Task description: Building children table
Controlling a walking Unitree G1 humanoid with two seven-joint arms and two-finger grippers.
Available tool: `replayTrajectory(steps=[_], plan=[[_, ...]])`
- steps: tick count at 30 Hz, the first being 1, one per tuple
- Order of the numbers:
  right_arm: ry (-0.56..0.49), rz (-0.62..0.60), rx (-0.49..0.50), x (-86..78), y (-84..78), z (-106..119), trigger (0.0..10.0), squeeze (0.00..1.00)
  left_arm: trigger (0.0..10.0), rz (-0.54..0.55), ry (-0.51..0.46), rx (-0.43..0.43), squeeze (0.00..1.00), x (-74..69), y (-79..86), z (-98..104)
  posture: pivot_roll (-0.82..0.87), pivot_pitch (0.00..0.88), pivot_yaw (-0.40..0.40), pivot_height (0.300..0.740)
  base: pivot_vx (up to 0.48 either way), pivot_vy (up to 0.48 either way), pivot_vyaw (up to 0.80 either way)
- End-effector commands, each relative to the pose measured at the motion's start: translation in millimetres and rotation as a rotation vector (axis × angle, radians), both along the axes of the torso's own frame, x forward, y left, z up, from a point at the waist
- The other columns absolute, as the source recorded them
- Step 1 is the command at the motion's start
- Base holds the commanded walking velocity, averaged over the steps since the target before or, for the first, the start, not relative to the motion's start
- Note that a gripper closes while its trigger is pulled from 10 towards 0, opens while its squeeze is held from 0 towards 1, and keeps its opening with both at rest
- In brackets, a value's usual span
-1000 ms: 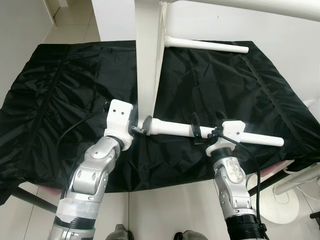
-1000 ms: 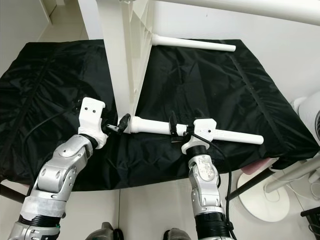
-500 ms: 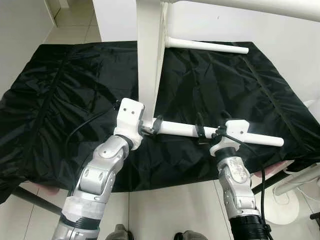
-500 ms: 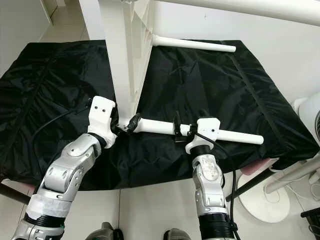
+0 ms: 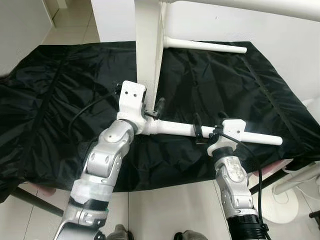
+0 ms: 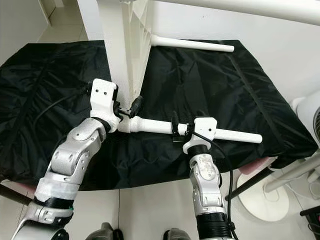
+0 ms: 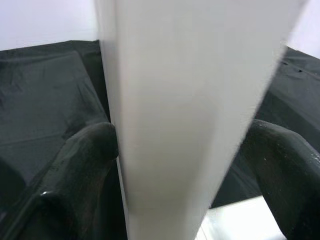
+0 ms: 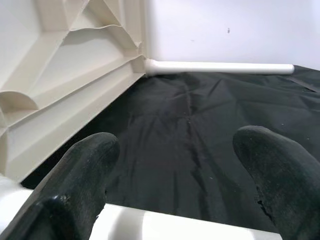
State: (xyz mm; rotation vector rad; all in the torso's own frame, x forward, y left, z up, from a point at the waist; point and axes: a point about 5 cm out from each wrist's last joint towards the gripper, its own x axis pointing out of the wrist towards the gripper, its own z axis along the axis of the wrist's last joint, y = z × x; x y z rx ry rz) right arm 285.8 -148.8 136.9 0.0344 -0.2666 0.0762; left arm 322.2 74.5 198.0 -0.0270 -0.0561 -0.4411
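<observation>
A white table top (image 5: 148, 50) stands on edge on the black cloth (image 5: 60, 100), its ribbed underside (image 8: 65, 75) facing right. One white leg (image 5: 205, 45) juts from its far corner. A second white leg (image 5: 175, 129) lies across the front, with one end fitted to the panel's near corner. My left gripper (image 5: 142, 100) is open and straddles the panel's near edge (image 7: 190, 125), a finger (image 7: 85, 165) close on each side. My right gripper (image 5: 206, 122) is open, its two fingers (image 8: 80, 175) spread over the front leg near its middle.
The cloth-covered surface ends just in front of me, with tiled floor (image 5: 160, 210) below. A white stand base (image 5: 280, 200) and cables sit on the floor at the right. A white bar (image 5: 250, 7) crosses overhead at top right. White walls stand behind.
My left gripper has risen from the front leg's left end and moved forward onto the table top's edge. The right gripper has stayed on the leg.
</observation>
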Motion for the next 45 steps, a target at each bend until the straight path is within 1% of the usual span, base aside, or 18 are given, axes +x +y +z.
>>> replayTrajectory(steps=[1,8,9,10,11,12,16,18,21,23,24,26,27,28,30,32,37,45], plan=[[0.01,-0.003,0.001,-0.2,1.1,-1,10.0,0.0,10.0,0.054,-0.016,-0.005,0.0,4.7,-1.3,4,-0.1,0.053,0.033,0.74,0.0,0.0,0.0],[0.009,-0.015,0.008,1.7,1.9,0,10.0,0.0,10.0,0.058,-0.044,-0.013,0.0,11.9,-10.3,11,-0.1,0.055,0.039,0.74,0.0,0.0,0.0],[0.01,-0.015,0.0,2.4,3.3,0,10.0,0.0,10.0,0.066,-0.046,-0.015,0.0,14.8,-15.9,13,-0.11,0.057,0.043,0.74,0.0,0.0,0.0],[0.01,-0.015,0.0,2.4,3.3,0,10.0,0.0,10.0,0.066,-0.046,-0.015,0.0,14.8,-15.9,13,-0.11,0.057,0.043,0.74,0.0,0.0,0.0],[0.01,-0.016,-0.001,3.2,5.1,0,10.0,0.0,10.0,0.067,-0.048,-0.016,0.0,17.6,-26.8,14,-0.11,0.057,0.044,0.74,0.0,0.0,0.0],[0.01,-0.017,0.0,3.3,5.3,0,10.0,0.0,10.0,0.069,-0.045,-0.015,0.0,18.2,-30.8,14,-0.11,0.057,0.044,0.74,0.0,0.0,0.0],[0.009,-0.025,0.003,4.9,5.2,2,10.0,0.0,10.0,0.098,-0.047,-0.004,0.0,20.1,-36.3,11,-0.12,0.059,0.045,0.74,0.0,0.0,0.0],[0.008,-0.027,0.003,5.5,5.0,3,10.0,0.0,10.0,0.11,-0.051,0.002,0.0,20.7,-37.1,11,-0.13,0.059,0.048,0.74,0.0,0.0,0.0],[0.001,-0.037,0.007,6.9,4.4,5,10.0,0.0,10.0,0.195,-0.045,-0.019,0.0,24.7,-36.7,9,-0.13,0.058,0.049,0.74,0.0,0.0,0.0],[0.001,-0.037,0.007,6.9,4.4,5,10.0,0.0,10.0,0.198,-0.047,-0.021,0.0,24.8,-36.7,9,-0.13,0.058,0.049,0.74,0.0,0.0,0.0],[0.0,-0.038,0.01,7.5,5.0,5,10.0,0.0,10.0,0.24,-0.06,-0.017,0.0,26.3,-33.2,10,-0.13,0.055,0.051,0.74,0.0,0.0,0.0],[0.0,-0.038,0.01,7.6,5.2,5,10.0,0.0,10.0,0.252,-0.063,-0.015,0.0,26.7,-32.2,10,-0.13,0.055,0.051,0.74,0.0,0.0,0.0],[-0.001,-0.039,0.012,7.9,5.9,5,10.0,0.0,9.8,0.283,-0.073,-0.026,0.0,27.8,-28.1,9,-0.13,0.053,0.054,0.74,0.0,0.0,0.0],[-0.001,-0.042,0.014,8.2,6.3,6,10.0,0.0,4.8,0.298,-0.085,-0.044,0.0,28.3,-24.7,10,-0.14,0.053,0.055,0.74,0.0,0.0,0.0],[-0.002,-0.044,0.015,8.5,6.5,6,10.0,0.0,4.5,0.316,-0.097,-0.048,0.0,28.6,-21.7,10,-0.14,0.053,0.055,0.74,0.0,0.0,0.0],[-0.002,-0.049,0.018,9.0,6.3,6,10.0,0.0,0.0,0.343,-0.144,-0.056,0.0,28.0,-16.7,13,-0.14,0.054,0.05,0.74,0.0,0.0,0.0],[-0.001,-0.052,0.02,9.0,6.2,6,10.0,0.0,0.0,0.399,-0.209,-0.057,0.0,27.1,-9.6,16,-0.15,0.057,0.043,0.74,0.0,0.0,0.0],[-0.005,-0.048,0.019,10.8,6.7,9,10.0,0.0,0.0,0.424,-0.305,-0.036,0.0,27.1,-4.1,22,-0.15,0.061,0.031,0.74,0.0,0.0,0.0]])
